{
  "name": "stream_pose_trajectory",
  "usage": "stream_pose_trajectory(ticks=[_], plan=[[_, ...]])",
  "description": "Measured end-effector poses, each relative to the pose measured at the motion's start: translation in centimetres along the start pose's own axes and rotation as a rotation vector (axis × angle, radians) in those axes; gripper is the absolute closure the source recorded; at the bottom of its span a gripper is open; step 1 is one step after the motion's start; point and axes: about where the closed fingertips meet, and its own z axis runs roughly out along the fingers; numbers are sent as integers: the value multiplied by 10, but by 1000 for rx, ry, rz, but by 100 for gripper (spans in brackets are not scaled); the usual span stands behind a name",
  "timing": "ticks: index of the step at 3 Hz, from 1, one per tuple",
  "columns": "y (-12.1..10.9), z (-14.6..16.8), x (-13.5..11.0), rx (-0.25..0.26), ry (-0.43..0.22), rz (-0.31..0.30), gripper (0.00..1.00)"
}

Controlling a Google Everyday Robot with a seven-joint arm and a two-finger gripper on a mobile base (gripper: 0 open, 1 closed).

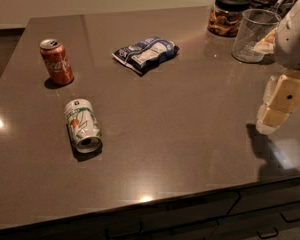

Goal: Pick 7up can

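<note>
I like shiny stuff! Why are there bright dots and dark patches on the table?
Camera view: the dots are light glare on the glossy table; the 7up can and cola can cast small shadows; the end effector, far right, shadows the table.

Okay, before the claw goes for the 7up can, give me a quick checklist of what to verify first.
1. 7up can in view: ok. It lies on its side on the counter, front left.
2. Room around it: ok. The red cola can stands upright behind it, not touching.
3. Claw position: not ok. It hangs over the counter's right side, far from the can.
4. Route across: ok. Nothing lies between the claw and the can.
5. Other items out of the way: ok. The snack bag and plastic cup sit toward the back.
</note>
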Motion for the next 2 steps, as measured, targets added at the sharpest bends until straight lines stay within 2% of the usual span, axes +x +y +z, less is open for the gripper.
stream_pose_trajectory(ticks=[1,2], plan=[[0,0,0,0,0,0,0],[8,5,-15,-14,-13,-14,0]])
